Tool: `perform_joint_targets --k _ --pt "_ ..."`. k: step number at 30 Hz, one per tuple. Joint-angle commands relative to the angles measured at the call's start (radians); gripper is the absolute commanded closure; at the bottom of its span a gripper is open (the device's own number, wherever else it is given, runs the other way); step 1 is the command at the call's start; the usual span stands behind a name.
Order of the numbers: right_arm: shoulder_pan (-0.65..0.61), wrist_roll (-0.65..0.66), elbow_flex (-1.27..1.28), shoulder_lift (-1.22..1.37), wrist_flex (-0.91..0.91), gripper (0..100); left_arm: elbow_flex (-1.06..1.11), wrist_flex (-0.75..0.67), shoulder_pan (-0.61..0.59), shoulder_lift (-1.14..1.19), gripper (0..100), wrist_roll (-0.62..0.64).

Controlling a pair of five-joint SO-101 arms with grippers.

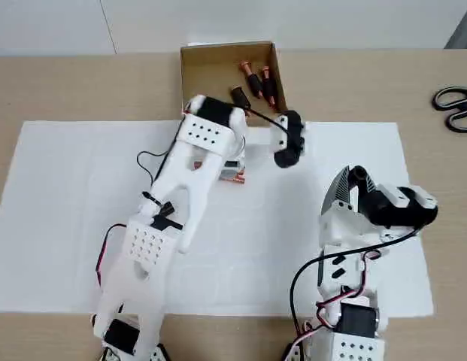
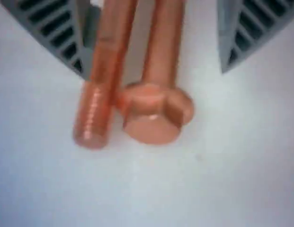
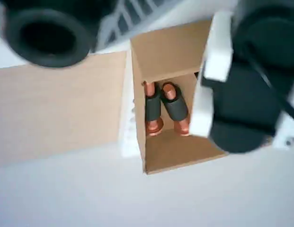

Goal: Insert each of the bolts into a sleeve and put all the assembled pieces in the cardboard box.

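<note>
The cardboard box (image 3: 170,151) holds bolts (image 3: 153,125) fitted in black sleeves (image 3: 152,108).

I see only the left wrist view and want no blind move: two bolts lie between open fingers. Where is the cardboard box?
Observer: The cardboard box sits just past the left gripper, at the white sheet's far edge.
Operator: Is it empty?
Observer: No, assembled pieces lie in it.
Operator: And the right arm?
Observer: The right gripper appears to hold a black sleeve, over the sheet's right part.
</note>
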Motion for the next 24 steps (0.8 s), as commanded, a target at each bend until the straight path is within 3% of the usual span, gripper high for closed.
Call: perform_joint_targets --k 1,13,20,24 --pt "0.007 0.003 0.005 -0.024 -0.001 99.5 -0.038 -0.017 0.005 0.003 83 -0.005" --pt "0.004 0.003 0.005 -0.024 -0.001 99.5 -0.031 -0.071 -0.008 0.017 83 -0.005" --pt "0.005 0.003 0.005 -0.024 -0.001 99.5 -0.03 -0.026 0.003 0.017 97 -0.005" --pt "0.007 0.005 0.005 -0.024 -0.001 99.5 -0.031 -0.002 0.009 0.052 99 -0.006"
